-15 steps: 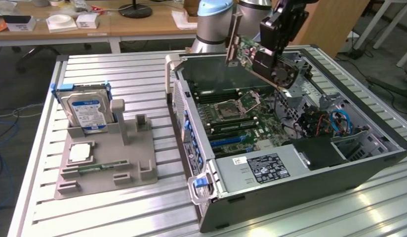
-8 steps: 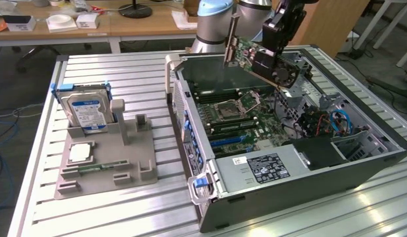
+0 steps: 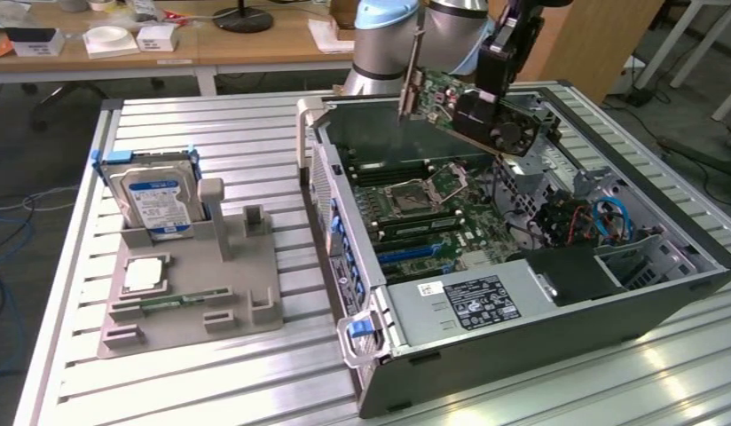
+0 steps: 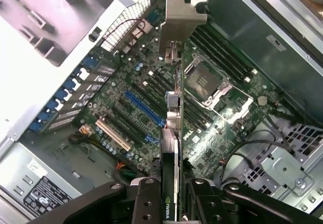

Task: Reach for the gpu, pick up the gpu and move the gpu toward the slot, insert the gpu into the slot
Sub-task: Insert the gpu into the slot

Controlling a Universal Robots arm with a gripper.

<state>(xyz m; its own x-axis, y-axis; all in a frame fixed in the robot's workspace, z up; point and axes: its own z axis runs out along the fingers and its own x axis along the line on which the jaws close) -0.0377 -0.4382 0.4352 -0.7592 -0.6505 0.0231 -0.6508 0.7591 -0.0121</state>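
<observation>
The gpu (image 3: 467,106), a green circuit card with a black fan shroud and a metal bracket on one end, hangs tilted in the air above the open computer case (image 3: 507,302). My gripper (image 3: 499,84) is shut on its upper edge. In the wrist view the gpu (image 4: 174,113) runs edge-on from my gripper (image 4: 174,193) out to its metal bracket (image 4: 181,17). Below it lies the motherboard (image 4: 151,98) with a long blue slot (image 4: 144,108) and black slots beside it. The card is well above the board and touches nothing.
A grey fixture (image 3: 188,293) on the exterior view's left holds a blue-labelled hard drive (image 3: 159,202), a CPU chip (image 3: 145,273) and a memory stick (image 3: 176,302). The case walls, drive cage (image 3: 632,257) and cables (image 3: 602,217) surround the board. Desks stand behind.
</observation>
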